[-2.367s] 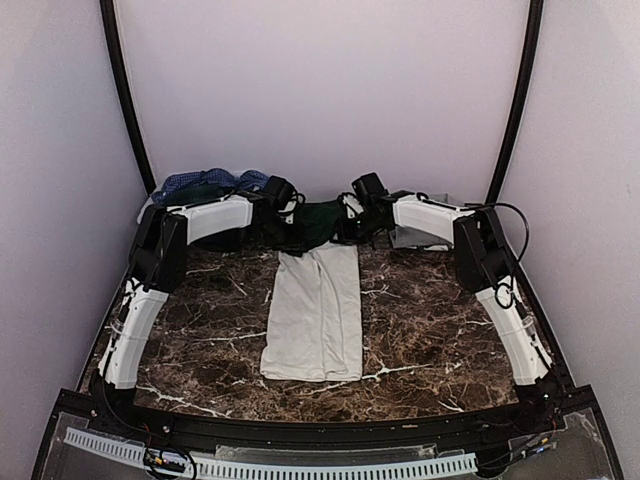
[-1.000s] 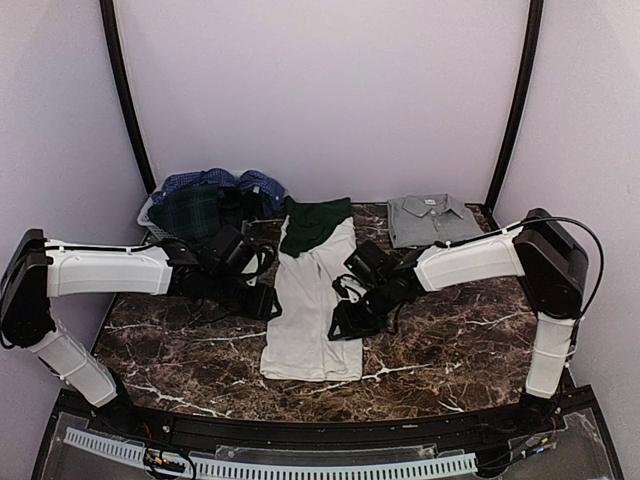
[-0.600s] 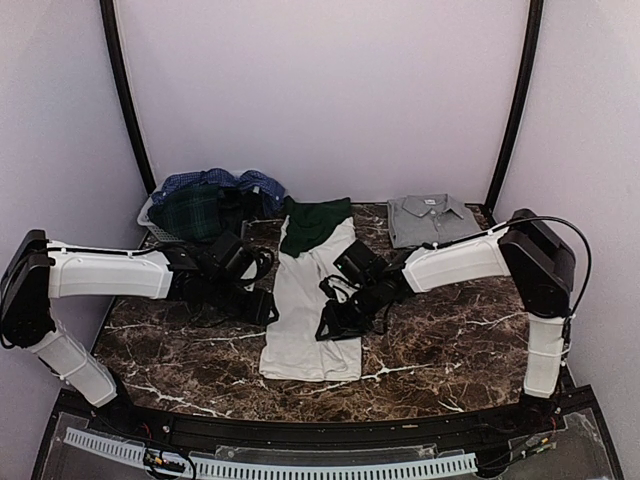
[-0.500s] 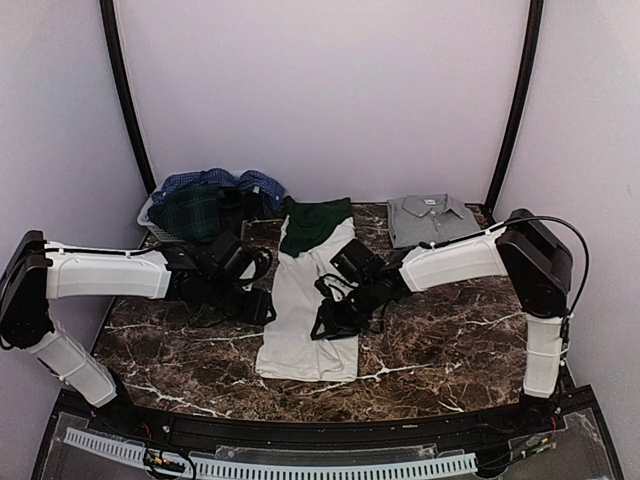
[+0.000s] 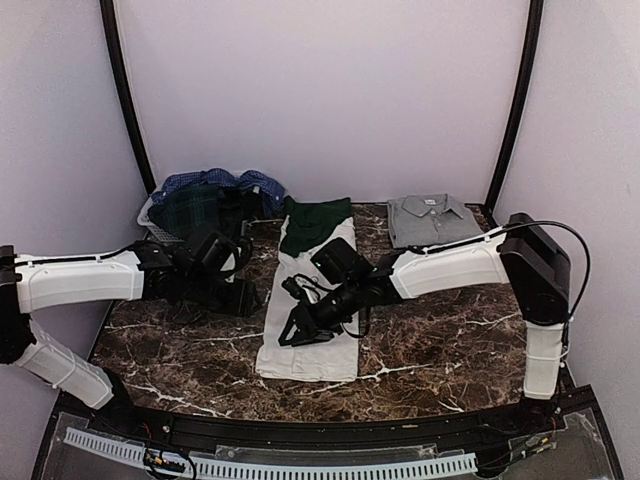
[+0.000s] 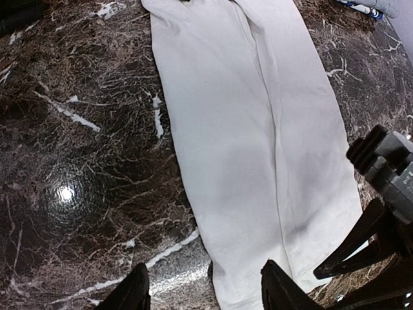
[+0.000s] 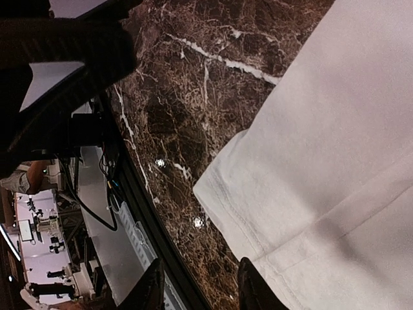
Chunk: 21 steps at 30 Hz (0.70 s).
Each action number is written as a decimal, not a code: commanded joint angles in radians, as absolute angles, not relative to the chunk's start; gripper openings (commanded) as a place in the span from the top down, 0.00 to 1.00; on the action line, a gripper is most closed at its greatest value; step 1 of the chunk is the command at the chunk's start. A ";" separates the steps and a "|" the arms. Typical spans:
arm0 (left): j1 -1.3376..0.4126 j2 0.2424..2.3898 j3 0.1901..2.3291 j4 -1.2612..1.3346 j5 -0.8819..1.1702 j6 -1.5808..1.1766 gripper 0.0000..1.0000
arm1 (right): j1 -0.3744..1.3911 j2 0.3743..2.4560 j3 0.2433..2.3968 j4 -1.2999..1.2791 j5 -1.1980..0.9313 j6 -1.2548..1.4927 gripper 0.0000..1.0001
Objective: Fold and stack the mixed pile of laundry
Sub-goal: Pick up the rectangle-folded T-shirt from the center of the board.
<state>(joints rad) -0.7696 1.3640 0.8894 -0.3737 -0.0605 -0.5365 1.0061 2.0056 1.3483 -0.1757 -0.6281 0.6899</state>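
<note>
The white tee (image 5: 310, 300) lies folded into a long strip mid-table, its dark green sleeves (image 5: 315, 222) at the far end. My left gripper (image 5: 248, 297) hovers open at the strip's left edge; in the left wrist view its gripper (image 6: 206, 290) straddles that edge of the tee (image 6: 258, 129) close to the hem. My right gripper (image 5: 297, 335) hangs open low over the strip's near left part; in the right wrist view its gripper (image 7: 200, 290) points at the tee's hem corner (image 7: 216, 190). The rest of the mixed laundry pile (image 5: 205, 200) sits at the back left.
A pale grey slatted basket (image 5: 148, 215) holds the pile of tartan and blue checked shirts. A folded grey polo shirt (image 5: 430, 218) lies at the back right. The right gripper's black body (image 6: 381, 213) shows in the left wrist view. The table's near edge (image 7: 139, 213) runs close to the hem.
The right gripper has swept left and nearer across the tee to its near left corner. The left gripper has drawn back a little to the left. The strip's near end shifted slightly left.
</note>
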 commanded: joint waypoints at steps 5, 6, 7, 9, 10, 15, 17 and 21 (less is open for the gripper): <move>-0.791 1.350 0.789 -0.313 0.128 -0.530 0.45 | 0.993 1.763 1.163 -0.269 -0.439 0.621 0.64; -0.798 1.354 0.782 -0.311 0.136 -0.539 0.46 | 0.992 1.752 1.133 -0.287 -0.419 0.627 0.65; -0.806 1.354 0.762 -0.311 0.138 -0.562 0.47 | 0.992 1.745 1.109 -0.303 -0.403 0.634 0.65; -0.811 1.342 0.724 -0.304 0.147 -0.605 0.48 | 0.992 1.724 1.053 -0.317 -0.374 0.662 0.66; -0.811 1.336 0.709 -0.293 0.155 -0.635 0.49 | 0.992 1.710 1.023 -0.321 -0.354 0.676 0.66; -0.816 1.310 0.594 -0.196 0.252 -0.715 0.53 | 0.988 1.669 0.905 -0.298 -0.336 0.744 0.67; -0.822 1.314 0.567 -0.162 0.276 -0.730 0.53 | 0.987 1.662 0.875 -0.282 -0.339 0.767 0.66; -0.829 1.338 0.541 -0.109 0.311 -0.747 0.53 | 0.988 1.645 0.810 -0.213 -0.383 0.823 0.63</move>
